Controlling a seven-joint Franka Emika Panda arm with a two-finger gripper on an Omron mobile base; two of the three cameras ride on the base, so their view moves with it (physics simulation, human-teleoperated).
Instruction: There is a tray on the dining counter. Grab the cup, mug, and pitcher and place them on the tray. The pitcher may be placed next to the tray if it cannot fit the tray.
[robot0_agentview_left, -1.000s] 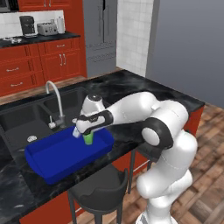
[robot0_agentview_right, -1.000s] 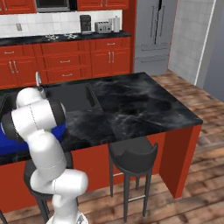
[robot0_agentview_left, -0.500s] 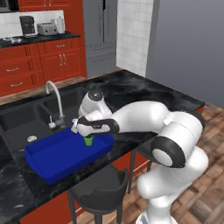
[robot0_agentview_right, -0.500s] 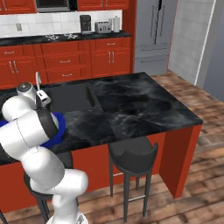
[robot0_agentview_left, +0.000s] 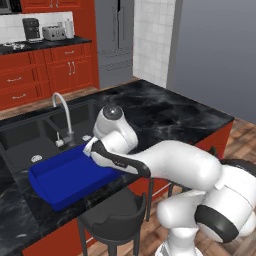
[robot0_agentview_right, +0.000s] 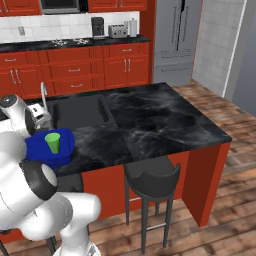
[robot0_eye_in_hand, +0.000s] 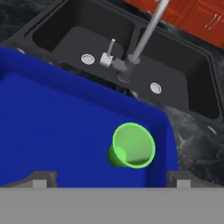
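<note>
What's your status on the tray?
Gripper open, above the tray. Small green handleless cup upright inside bright blue plastic tray, released. Nothing blocking.

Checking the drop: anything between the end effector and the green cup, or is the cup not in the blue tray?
Nothing visible in the way. The small green handleless cup stands upright inside the bright blue rectangular tray, near its corner by the sink. The end effector hangs open just above it, fingers apart.
</note>
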